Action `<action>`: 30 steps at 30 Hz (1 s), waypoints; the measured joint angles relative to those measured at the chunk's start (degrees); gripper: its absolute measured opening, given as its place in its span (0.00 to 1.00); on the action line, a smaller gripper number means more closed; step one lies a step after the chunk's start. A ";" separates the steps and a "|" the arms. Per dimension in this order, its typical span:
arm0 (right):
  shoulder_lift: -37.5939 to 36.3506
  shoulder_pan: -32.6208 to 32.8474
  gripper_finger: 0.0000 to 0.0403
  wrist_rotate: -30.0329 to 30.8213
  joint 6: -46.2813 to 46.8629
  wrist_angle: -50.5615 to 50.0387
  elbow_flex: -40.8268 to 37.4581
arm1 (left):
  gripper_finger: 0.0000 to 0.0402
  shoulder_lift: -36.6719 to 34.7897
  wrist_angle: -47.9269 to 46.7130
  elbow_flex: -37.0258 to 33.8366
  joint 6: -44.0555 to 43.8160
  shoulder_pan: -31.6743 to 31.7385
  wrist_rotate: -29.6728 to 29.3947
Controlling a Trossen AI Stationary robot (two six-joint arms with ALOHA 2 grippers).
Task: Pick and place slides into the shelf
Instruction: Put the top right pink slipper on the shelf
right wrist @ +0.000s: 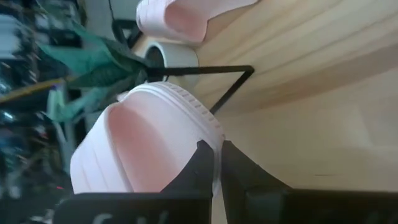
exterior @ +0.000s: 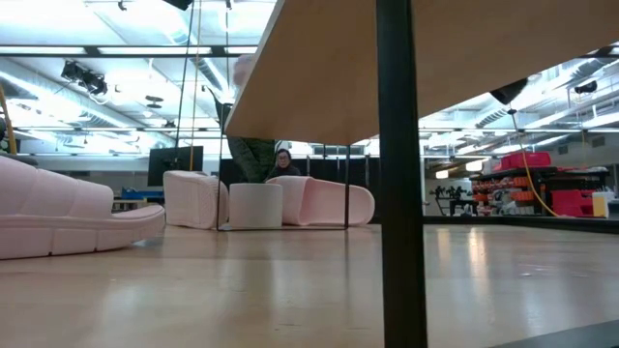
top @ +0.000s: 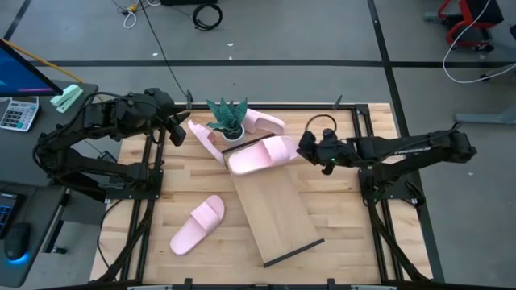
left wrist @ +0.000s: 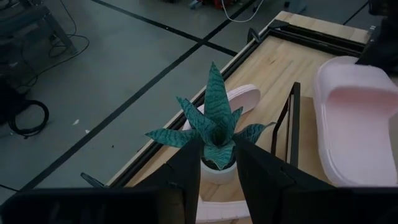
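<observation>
Right gripper (top: pixel 305 148) clamped on slide (top: pixel 260 155) edge over shelf (top: pixel 274 211) far end. Best lowered flat, square to board. Left gripper (top: pixel 179 132) parted, idle beside plant (top: pixel 228 118).

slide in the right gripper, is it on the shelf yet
Partly. The slide lies across the shelf's far end, overhanging, with the right gripper shut on its edge.

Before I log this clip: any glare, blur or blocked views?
Low view: shelf and its black rail fill the foreground; ceiling lights glare on the tabletop. Right wrist view: background and plant blurred; slide between the right gripper fingers. High and left wrist views clear.
</observation>
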 joint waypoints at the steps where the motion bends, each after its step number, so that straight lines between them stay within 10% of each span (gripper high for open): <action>1: 1.05 -0.37 0.03 -0.83 -1.15 -0.89 1.20 | 0.27 0.00 -0.02 0.00 0.00 0.00 0.00; 21: 3.39 -5.32 0.03 -1.66 -3.29 -8.26 4.97 | 0.27 0.00 -0.11 0.00 -0.04 -0.02 0.02; 30: 3.39 -5.32 0.22 -2.44 -3.34 -8.22 4.97 | 0.27 0.00 -0.11 0.00 -0.07 -0.02 0.02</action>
